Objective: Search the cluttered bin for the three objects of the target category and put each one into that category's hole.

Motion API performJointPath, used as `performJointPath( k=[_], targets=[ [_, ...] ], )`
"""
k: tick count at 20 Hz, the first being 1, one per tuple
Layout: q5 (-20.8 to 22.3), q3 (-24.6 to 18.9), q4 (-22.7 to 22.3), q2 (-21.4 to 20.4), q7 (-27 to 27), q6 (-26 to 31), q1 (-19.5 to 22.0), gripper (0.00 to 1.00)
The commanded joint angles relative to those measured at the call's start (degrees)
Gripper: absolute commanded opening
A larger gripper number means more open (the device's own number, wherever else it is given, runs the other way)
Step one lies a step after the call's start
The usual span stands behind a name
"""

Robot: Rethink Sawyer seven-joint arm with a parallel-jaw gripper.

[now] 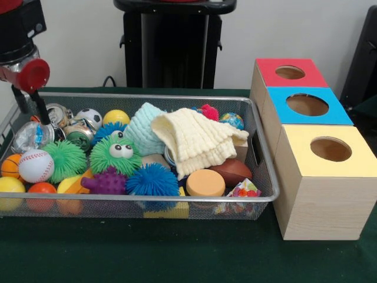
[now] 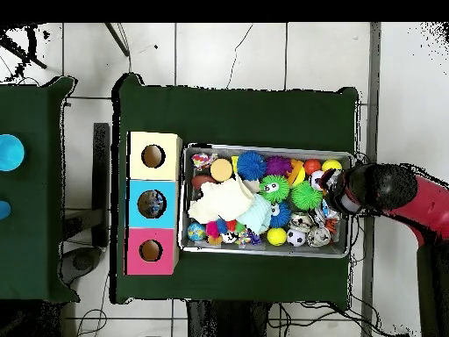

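Observation:
The wire mesh bin (image 1: 259,197) holds a pile of toys. One clear crinkled plastic bottle (image 1: 30,137) lies at the bin's left end in the front view, beside shiny metal cans (image 1: 58,113). My gripper (image 1: 34,118) hangs just above that bottle with its two black fingers (image 1: 41,109) apart and nothing between them. In the overhead view the gripper (image 2: 333,195) is over the bin's (image 2: 263,147) right end and the bottle shows beside it. I see no other bottles; the clutter may cover them.
Three wooden boxes with round holes stand beside the bin: red-topped (image 1: 290,72), blue-topped (image 1: 307,105), yellow-topped (image 1: 330,150). The bin also holds a cream cloth (image 1: 197,141), a green fuzzy toy with eyes (image 1: 116,154), spiky balls, a baseball (image 1: 35,165) and a soccer ball (image 1: 89,117).

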State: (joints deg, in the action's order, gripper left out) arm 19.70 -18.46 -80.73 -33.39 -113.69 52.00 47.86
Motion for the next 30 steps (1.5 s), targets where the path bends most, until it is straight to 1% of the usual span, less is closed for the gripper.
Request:
performJointPath(
  k=[1, 3, 7, 11, 12, 19, 23, 26, 28, 30],
  targets=[
    [2.11, -1.63, -3.56, 4.68, 4.37, -2.90, -1.07, 1.00],
    [2.87, -1.10, -2.67, 5.52, 4.55, -2.22, -1.75, 1.00],
    [5.71, 0.35, -0.06, 6.88, 5.31, -0.99, -3.67, 1.00],
    [6.83, 2.15, 3.16, 5.98, 6.45, 5.84, -5.68, 1.00],
    [7.04, 2.60, 4.31, 5.65, 7.10, 8.49, -6.15, 1.00],
    [8.85, 2.79, 10.37, 8.25, 9.44, 13.89, -6.68, 1.00],
    [9.30, 2.46, 12.26, 7.89, 10.50, 16.87, -6.55, 1.00],
    [9.75, 2.60, 12.14, 7.23, 10.15, 17.16, -6.31, 1.00],
    [10.13, 2.71, 12.01, 7.18, 9.53, 15.64, -5.76, 1.00],
    [10.73, 2.48, 13.37, 7.88, 10.09, 14.15, -4.92, 1.00]
  ],
)
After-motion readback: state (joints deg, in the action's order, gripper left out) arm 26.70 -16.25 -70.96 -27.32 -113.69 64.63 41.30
